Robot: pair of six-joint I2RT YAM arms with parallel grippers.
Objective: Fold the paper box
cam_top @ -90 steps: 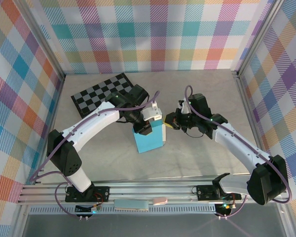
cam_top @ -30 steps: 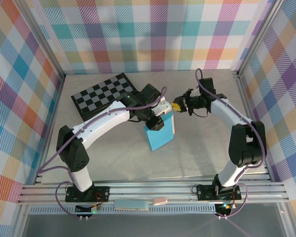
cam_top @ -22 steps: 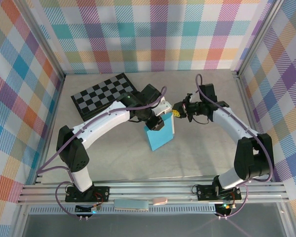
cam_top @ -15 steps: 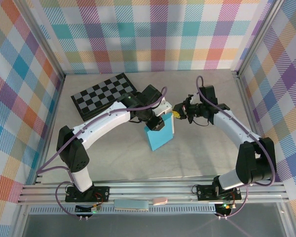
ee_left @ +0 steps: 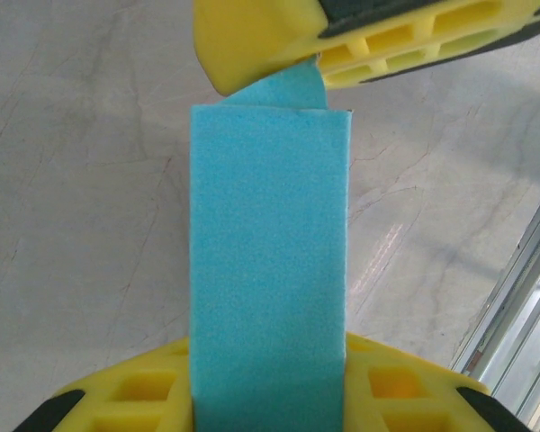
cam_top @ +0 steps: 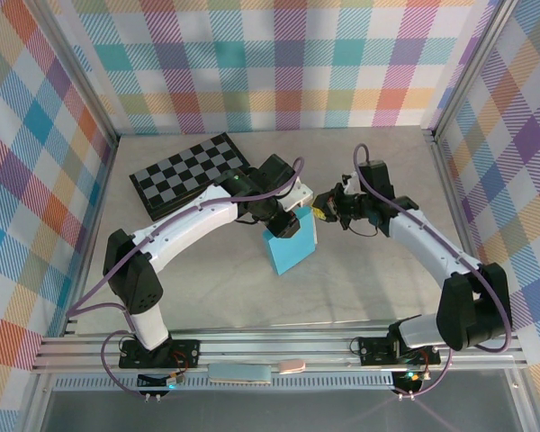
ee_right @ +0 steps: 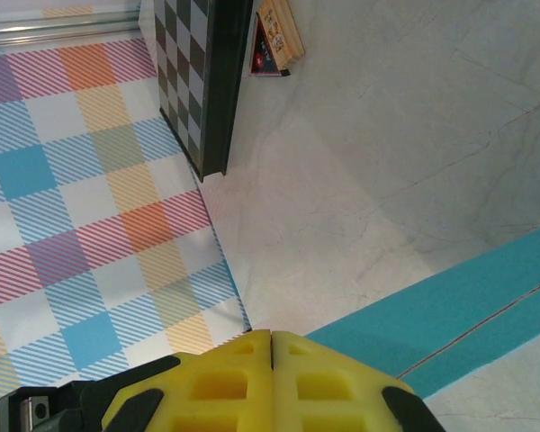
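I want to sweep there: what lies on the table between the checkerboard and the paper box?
A small wooden item close beside the checkerboard, otherwise bare pale table, in the right wrist view, between the checkerboard and the paper box. In the top view the left arm reaches over it.

paper box [cam_top: 286, 254]: turquoise, held tilted above the counter [cam_top: 360, 279], mid-scene.
left claw [cam_top: 289, 222]: down on the box's top edge, arm arching in from the left.
right claw [cam_top: 320, 212]: yellow tips just beside the box's upper right corner.
checkerboard [cam_top: 184, 171]: flat at back left, well apart.

paper box [cam_top: 289, 255] top under left tool [cam_top: 287, 223], checkerboard [ee_right: 194, 72] cropped
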